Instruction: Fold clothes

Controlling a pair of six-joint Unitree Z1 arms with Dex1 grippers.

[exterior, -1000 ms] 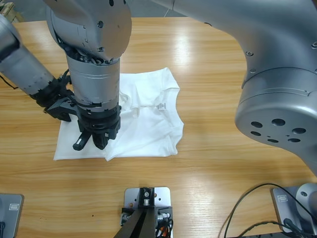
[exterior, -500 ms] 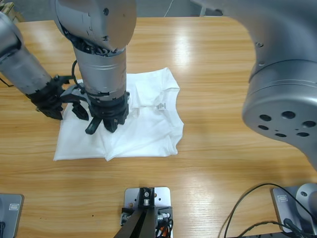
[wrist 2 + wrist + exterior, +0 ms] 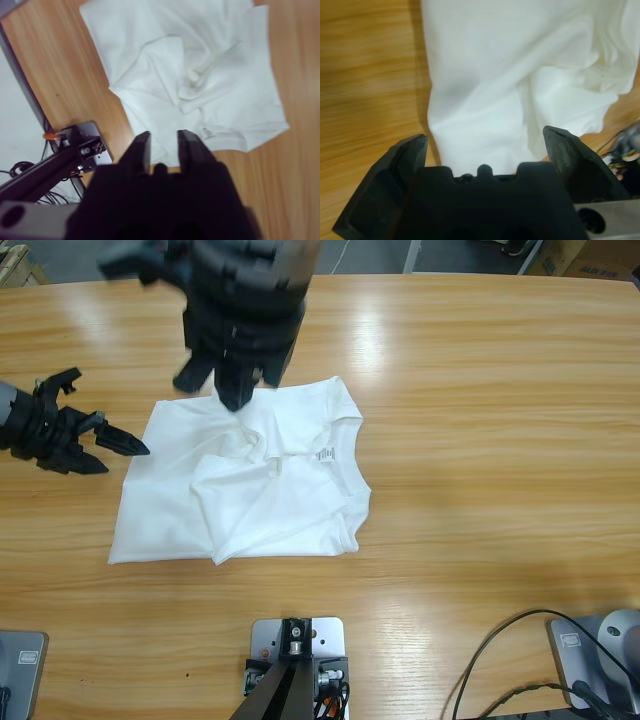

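Two robot arms work over a long wooden table (image 3: pixel 480 390) of pale, glossy planks that catch bright glare at about 12 o'clock in the high view, where a strip of grey floor shows beyond the far edge. At table centre lies the white T-shirt (image 3: pixel 250 480), loosely folded and rumpled, its round neck opening turned toward 3 o'clock and its lower hem toward 9 o'clock. At 9 o'clock, just off the shirt's edge, the left gripper (image 3: pixel 110 435) hangs with its two black jaws spread wide and nothing between them; the left wrist view shows shirt cloth filling the gap beyond the fingertips (image 3: pixel 560 145). At 11 o'clock the right gripper (image 3: pixel 225 380) hovers above the shirt's far edge, its jaws drawn close with only a narrow slit between them, gripping nothing. A small neck label (image 3: pixel 325 453) with dark marks sits just inside the collar; its writing is too small to read.
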